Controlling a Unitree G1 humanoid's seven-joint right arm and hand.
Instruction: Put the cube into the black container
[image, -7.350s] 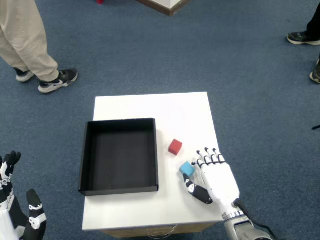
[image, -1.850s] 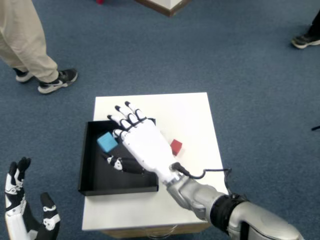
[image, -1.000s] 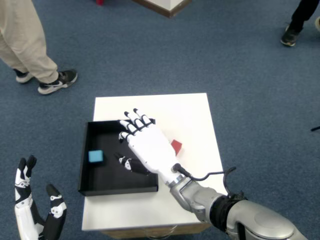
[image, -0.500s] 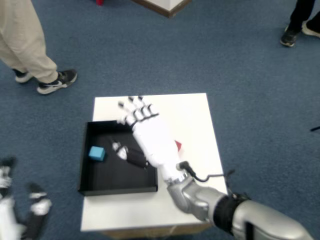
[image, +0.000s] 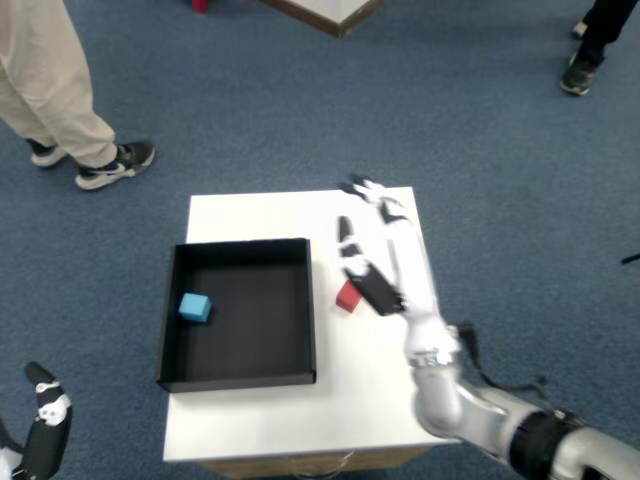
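A blue cube (image: 194, 307) lies on the floor of the black container (image: 238, 377), near its left wall. A red cube (image: 347, 297) sits on the white table (image: 250, 215) just right of the container, partly covered by my thumb. My right hand (image: 385, 255) hovers over the table's right side, blurred, seen edge-on with its fingers stretched apart and nothing in it. It is open and well clear of the container.
A person in beige trousers and dark shoes (image: 115, 163) stands at the upper left. Another shoe (image: 581, 70) shows at the upper right. My left hand (image: 42, 430) is low at the bottom left, off the table. Blue carpet surrounds the table.
My right hand has swung rightward out of the container to the table's right side. The blue cube stays where it fell inside the container. My left hand has shifted left.
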